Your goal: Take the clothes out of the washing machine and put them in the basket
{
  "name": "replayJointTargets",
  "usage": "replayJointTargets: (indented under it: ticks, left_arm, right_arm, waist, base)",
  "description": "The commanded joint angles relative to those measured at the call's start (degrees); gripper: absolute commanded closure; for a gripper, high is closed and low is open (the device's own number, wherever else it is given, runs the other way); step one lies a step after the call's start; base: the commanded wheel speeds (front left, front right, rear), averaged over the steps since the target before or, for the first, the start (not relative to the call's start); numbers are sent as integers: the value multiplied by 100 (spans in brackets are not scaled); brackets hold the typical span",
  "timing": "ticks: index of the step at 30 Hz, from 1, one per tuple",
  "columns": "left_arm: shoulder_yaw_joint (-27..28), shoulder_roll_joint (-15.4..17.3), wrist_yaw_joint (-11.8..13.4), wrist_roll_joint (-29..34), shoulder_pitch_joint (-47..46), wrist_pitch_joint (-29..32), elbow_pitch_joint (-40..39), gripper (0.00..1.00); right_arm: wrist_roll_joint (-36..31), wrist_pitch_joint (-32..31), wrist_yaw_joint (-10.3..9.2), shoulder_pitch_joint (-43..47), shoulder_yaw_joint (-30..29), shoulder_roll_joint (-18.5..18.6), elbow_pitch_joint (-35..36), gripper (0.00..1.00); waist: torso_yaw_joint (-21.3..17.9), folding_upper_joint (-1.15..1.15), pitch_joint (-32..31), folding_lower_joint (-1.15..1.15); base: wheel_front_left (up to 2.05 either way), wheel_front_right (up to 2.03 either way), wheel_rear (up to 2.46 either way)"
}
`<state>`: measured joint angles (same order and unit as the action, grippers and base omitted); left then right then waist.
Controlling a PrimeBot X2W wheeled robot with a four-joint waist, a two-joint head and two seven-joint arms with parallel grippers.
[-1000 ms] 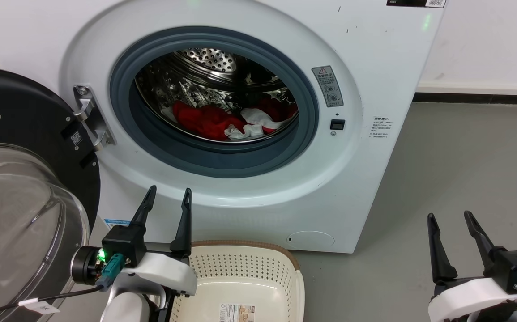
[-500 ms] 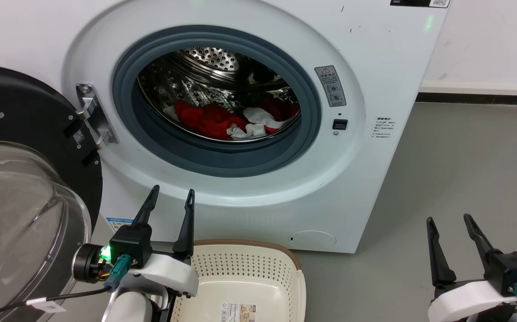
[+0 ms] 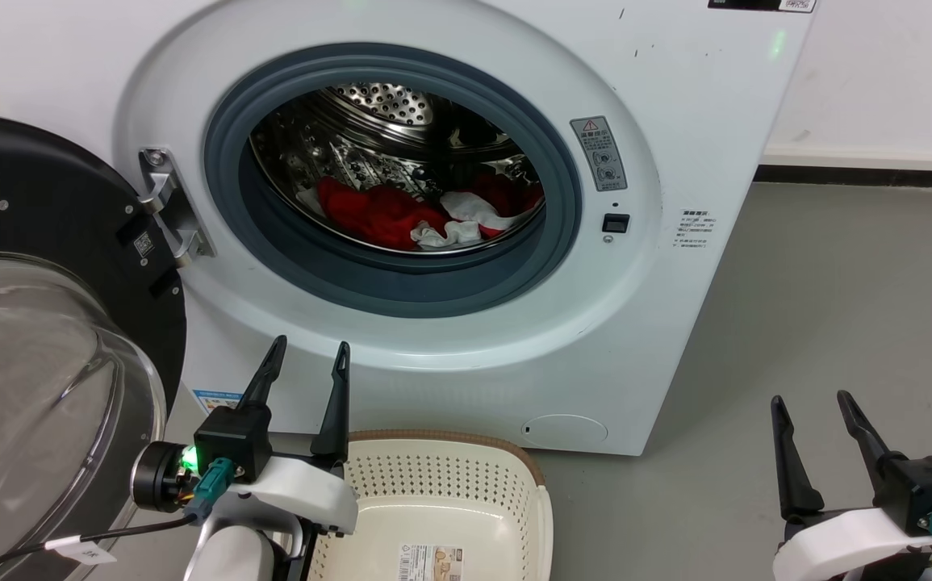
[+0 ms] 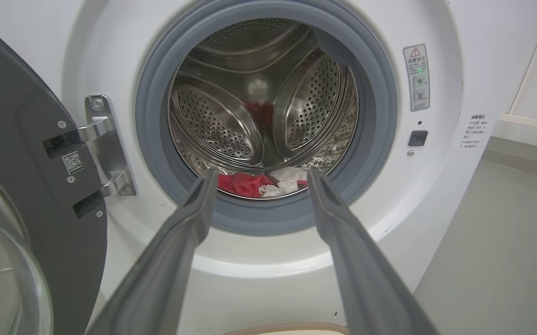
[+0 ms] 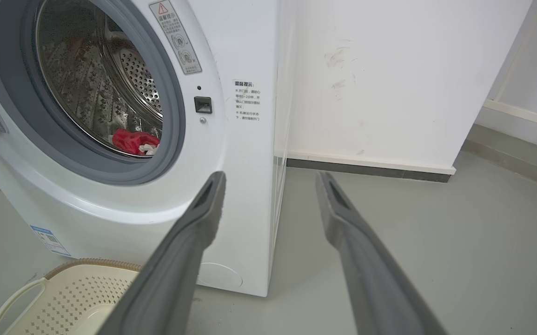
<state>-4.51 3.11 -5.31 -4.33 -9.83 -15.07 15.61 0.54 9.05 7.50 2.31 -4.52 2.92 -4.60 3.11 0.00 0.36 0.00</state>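
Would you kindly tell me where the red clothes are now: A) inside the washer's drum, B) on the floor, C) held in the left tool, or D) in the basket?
A: the clothes lie at the bottom of the drum of the washing machine, while the basket shows no garment and the left tool is open and bare.

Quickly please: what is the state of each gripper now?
Left gripper: open, holding nothing.
Right gripper: open, holding nothing.
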Motion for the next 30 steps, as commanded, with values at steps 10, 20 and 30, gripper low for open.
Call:
replayJointTargets:
  ticks: [10, 20, 30]
  left_arm:
    - [-48, -19, 103, -90, -339, -16, -13, 0]
    - [5, -25, 212, -163, -1212, -16, -87, 0]
    - [113, 3, 124, -121, -2370, -16, 257, 0]
  right_arm:
    - [19, -68, -2, -151, -10, -7, 242, 0]
    - [-25, -183, -2, -653, 47, -7, 888, 0]
    - [187, -168, -2, -1393, 128, -8, 1269, 0]
  waist:
    - [9, 0, 302, 0]
    - [-184, 0, 1451, 0]
    - [-444, 0, 2758, 0]
  base:
    - [0, 0, 0]
    - [0, 0, 0]
    - [0, 0, 0]
